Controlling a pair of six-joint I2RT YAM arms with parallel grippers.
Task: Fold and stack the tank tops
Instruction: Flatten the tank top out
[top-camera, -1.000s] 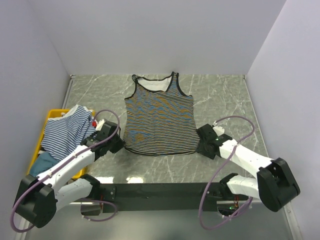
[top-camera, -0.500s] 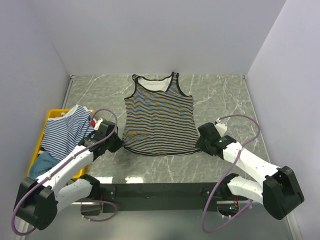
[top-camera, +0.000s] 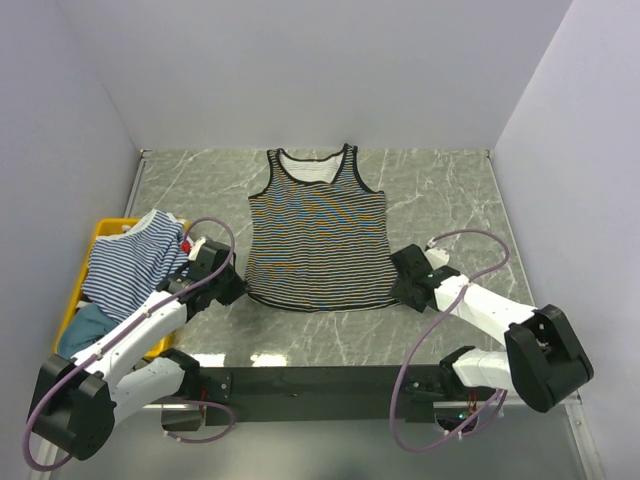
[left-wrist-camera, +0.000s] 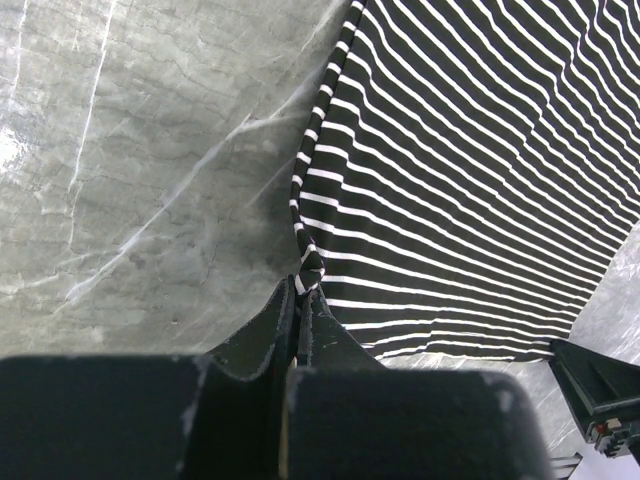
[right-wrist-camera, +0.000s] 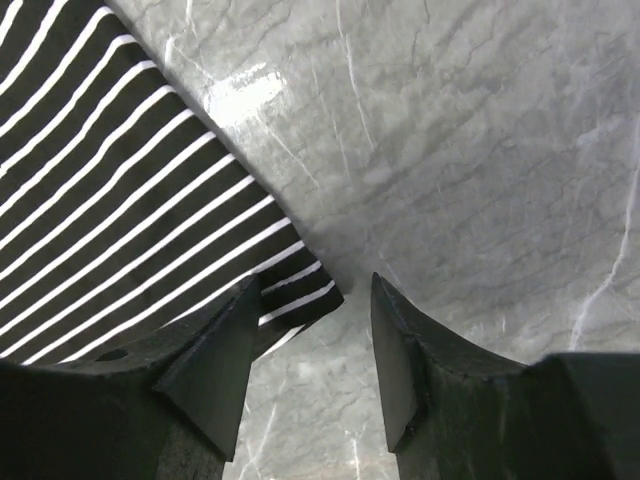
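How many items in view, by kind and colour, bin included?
Black-and-white striped tank top: 1
Blue-and-white striped tank top: 1
Teal cloth, kind unclear: 1
Yellow bin: 1
Total: 4

White arms (top-camera: 140, 325), black joints, purple cables (top-camera: 470, 234).

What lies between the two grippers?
The lower hem of the black-and-white tank top, clearest in the top view. The left gripper pinches one corner; the right gripper stands open at the other.
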